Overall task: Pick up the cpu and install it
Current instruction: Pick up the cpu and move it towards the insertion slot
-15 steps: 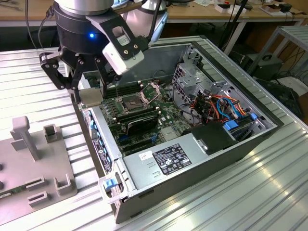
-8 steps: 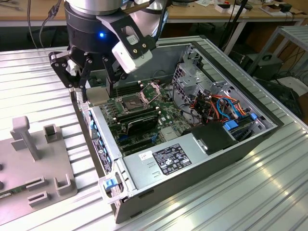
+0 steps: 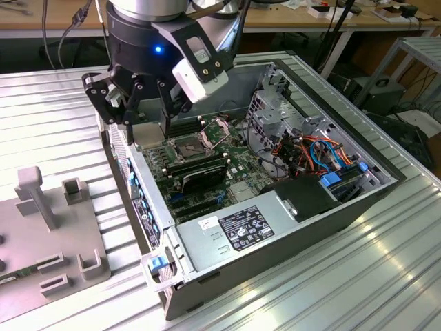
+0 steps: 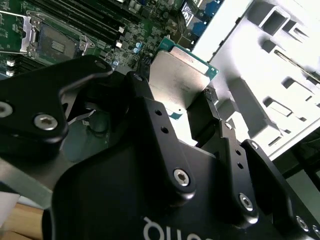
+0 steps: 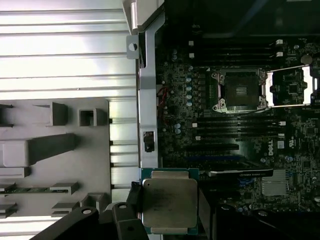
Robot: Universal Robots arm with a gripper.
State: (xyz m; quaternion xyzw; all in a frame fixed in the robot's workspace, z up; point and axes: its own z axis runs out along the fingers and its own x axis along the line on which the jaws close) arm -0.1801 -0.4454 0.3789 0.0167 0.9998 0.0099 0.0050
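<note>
One gripper, jaws chip-width apart, tight around the cpu.

The arm's wrist points downward, a blue light glowing on it. Below it the black pincer has both fingers pressed against opposite edges of the cpu, clamped between them.

My fingers cover the near side of the cpu clamped between them in the second wrist view, so where the pads meet it is hidden. In the first wrist view my fingers run off the picture's edge. Beyond them, the pins of the socket are too small to tell.
</note>
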